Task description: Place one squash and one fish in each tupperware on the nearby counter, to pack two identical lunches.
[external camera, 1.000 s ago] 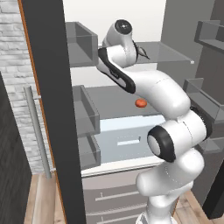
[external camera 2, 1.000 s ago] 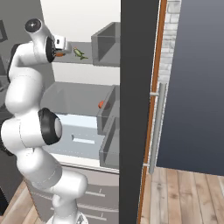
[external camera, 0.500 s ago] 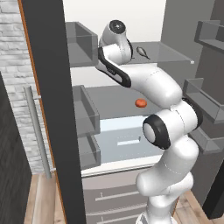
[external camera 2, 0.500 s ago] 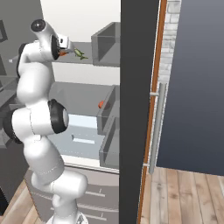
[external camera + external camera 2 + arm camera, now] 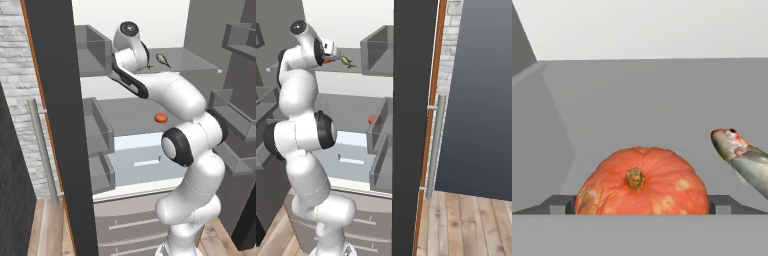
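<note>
On the fridge's upper shelf, one orange squash sits right in front of my hand, between the two fingertips of my open gripper. From the right base camera the gripper is at that shelf, with a sliver of the squash beside it. A fish lies just right of the squash, seen as yellow-green from the base. A dark fish lies further along that shelf. A second squash rests on the middle shelf. The tupperware and the counter are out of view.
The open fridge door stands at the left, with grey door bins on its inner side. Another dark door panel with a handle stands at the right. A pale blue drawer lies under the middle shelf.
The arm has straightened and risen, carrying the hand further in along the upper shelf toward the squash there. The fish and both squash have not moved.
</note>
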Available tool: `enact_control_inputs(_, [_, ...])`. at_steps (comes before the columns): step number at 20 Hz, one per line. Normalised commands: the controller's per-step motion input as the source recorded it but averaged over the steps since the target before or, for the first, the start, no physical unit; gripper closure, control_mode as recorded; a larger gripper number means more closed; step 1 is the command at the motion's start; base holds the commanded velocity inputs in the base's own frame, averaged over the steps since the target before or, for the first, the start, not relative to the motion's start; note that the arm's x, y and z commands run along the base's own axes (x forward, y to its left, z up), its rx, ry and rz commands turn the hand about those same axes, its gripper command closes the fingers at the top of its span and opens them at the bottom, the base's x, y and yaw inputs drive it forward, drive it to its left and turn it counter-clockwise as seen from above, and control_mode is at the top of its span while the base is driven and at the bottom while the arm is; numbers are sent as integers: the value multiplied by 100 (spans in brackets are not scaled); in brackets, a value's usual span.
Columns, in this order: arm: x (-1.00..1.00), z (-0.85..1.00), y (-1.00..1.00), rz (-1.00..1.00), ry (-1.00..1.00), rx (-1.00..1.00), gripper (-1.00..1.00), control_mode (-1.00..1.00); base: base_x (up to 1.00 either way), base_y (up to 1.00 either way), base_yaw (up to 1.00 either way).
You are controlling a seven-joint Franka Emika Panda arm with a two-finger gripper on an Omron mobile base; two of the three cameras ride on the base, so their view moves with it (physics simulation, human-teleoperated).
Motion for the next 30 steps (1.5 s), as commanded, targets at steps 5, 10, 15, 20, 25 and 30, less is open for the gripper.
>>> enact_control_inputs(5, [-14,-2,-1,-1,-5,0,100,-100,0,0,0])
enact_control_inputs(10, [-94,0,-28,0,-17,0,100,-100,0,0,0])
enact_control_inputs(15, [-100,-2,-75,0,-11,0,100,-100,0,0,0])
enact_control_inputs(20, [-100,-4,-63,0,-4,3,100,-100,0,0,0])
enact_control_inputs(25, [-100,0,-27,0,-2,1,100,-100,0,0,0])
enact_control_inputs(30, [-100,0,-1,0,-1,0,100,-100,0,0,0])
